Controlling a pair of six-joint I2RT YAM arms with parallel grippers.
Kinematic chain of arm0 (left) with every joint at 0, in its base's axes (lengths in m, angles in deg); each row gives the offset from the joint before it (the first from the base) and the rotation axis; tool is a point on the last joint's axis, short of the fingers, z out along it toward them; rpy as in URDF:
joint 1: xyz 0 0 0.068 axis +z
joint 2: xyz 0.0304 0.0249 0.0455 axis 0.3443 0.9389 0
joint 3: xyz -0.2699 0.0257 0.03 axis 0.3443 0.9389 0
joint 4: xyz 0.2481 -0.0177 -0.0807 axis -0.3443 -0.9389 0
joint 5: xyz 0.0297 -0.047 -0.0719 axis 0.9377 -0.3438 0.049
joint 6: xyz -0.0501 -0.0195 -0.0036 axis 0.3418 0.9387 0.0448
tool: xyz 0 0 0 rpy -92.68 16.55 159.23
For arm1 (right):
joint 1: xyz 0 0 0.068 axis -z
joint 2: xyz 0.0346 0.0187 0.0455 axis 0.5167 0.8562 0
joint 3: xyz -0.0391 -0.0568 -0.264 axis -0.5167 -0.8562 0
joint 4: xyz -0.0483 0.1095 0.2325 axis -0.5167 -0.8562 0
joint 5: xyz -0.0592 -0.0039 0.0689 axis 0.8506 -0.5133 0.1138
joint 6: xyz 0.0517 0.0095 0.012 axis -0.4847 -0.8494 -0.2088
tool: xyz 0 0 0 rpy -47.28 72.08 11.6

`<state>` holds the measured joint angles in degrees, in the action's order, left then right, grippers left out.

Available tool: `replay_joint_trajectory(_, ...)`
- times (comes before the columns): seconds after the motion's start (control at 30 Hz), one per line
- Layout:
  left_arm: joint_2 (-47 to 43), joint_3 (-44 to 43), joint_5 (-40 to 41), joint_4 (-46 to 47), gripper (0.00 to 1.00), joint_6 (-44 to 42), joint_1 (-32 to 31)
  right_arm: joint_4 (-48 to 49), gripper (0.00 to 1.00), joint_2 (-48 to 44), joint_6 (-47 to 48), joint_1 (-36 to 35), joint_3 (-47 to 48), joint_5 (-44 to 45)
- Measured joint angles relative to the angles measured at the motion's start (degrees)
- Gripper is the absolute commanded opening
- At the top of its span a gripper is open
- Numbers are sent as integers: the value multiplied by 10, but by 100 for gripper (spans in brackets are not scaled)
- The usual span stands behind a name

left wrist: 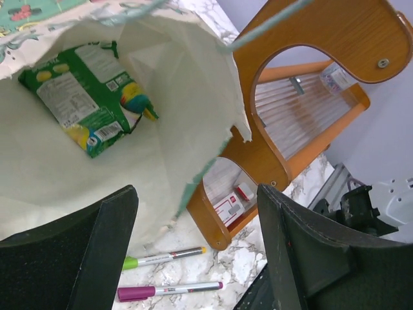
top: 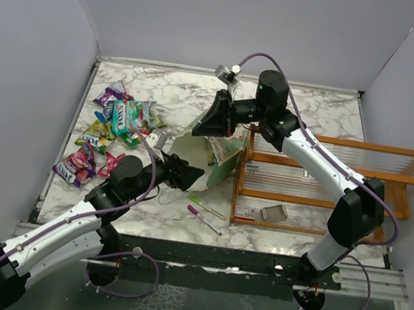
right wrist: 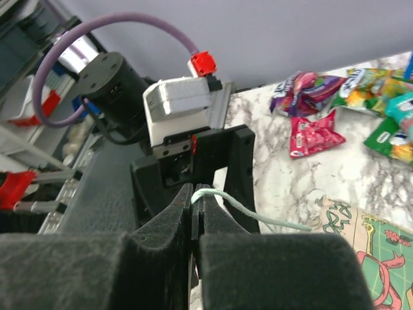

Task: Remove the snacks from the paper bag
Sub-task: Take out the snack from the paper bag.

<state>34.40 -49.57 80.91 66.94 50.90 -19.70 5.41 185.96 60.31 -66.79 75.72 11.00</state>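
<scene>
Snacks (top: 114, 130): most lie in a loose heap on the desk (top: 177, 93), well to the left of the left fingers (left wrist: 97, 258) and outside the bag. One green packet (left wrist: 84, 97) sits inside the paper bag (left wrist: 187, 110), flat on the cream lining, ahead of those fingers and left of their gap.

Left fingers: spread wide, nothing between them, posted at the bag's mouth. Likely lined up to reach in for that packet.

Bag lies tipped, mouth turned toward the left fingers. Its ragged rim hangs across the gap between them; a reach may snag it or push the paper inward.

Green pen (left wrist: 164, 257) and pink pen (left wrist: 171, 290): on the desk just below the left fingers' gap, apart from the bag. Not task items, but a low approach could nudge them.

Right fingers (right wrist: 168, 226): pressed fully together on the thin string handle (right wrist: 258, 216), which runs out to the patterned bag side. Probably pinched there to lift the rim and hold the mouth open for the other arm. If the string slips, the opening may sag.

Orange wooden rack (left wrist: 310, 39): just beside the bag, close to the right-hand finger of the left pair, so little room to swing that way. Small red-and-white box (left wrist: 229, 206) sits on its lowest shelf.
</scene>
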Motion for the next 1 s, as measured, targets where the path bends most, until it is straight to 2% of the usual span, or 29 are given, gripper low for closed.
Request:
replay_joint_trajectory(0.17,-63,33,25,-2,74,-4,-3,0,1,-1,8,-2,-5,-39)
replay_joint_trajectory(0.33,-80,57,32,-2,61,-2,-11,-26,1,-30,50,1,-25,-42)
replay_joint_trajectory(0.53,-65,68,59,5,60,-11,-57,-13,1,-101,75,21,-108,-32)
replay_joint_trajectory(0.73,-31,71,91,37,61,-33,-119,-47,1,-142,127,58,-139,12)
replay_joint_trajectory(1.0,-24,75,113,55,60,-58,-144,-62,1,-172,122,65,-159,57)
